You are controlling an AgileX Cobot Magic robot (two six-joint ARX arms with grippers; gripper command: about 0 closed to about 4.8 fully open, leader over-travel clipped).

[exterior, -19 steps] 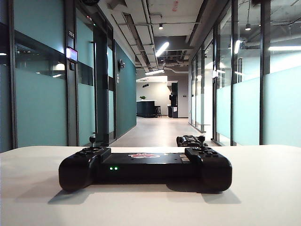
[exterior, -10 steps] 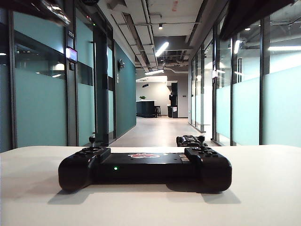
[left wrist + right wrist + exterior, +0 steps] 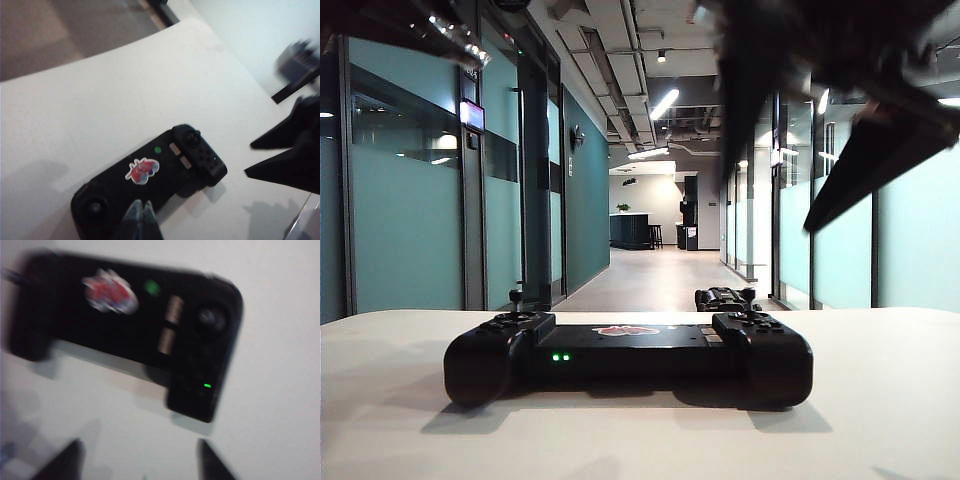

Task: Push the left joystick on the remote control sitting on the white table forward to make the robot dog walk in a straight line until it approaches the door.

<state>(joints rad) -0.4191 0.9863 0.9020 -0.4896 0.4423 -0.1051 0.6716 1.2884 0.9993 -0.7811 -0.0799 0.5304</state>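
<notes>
Remote control on white table, robot dog behind.

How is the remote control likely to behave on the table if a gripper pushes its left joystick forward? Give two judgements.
The remote control probably will not tip: it lies flat and wide on the white table. It may slide a little, since the tabletop looks smooth and neither gripper holds it. The left joystick is thin, so it likely tilts easily.

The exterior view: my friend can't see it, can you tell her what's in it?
A black remote control sits on the white table, two green lights glowing on its front. The right hand hangs open above it, blurry; the left arm only peeks into the top corner. Beyond, the robot dog waits in a long hallway.
</notes>
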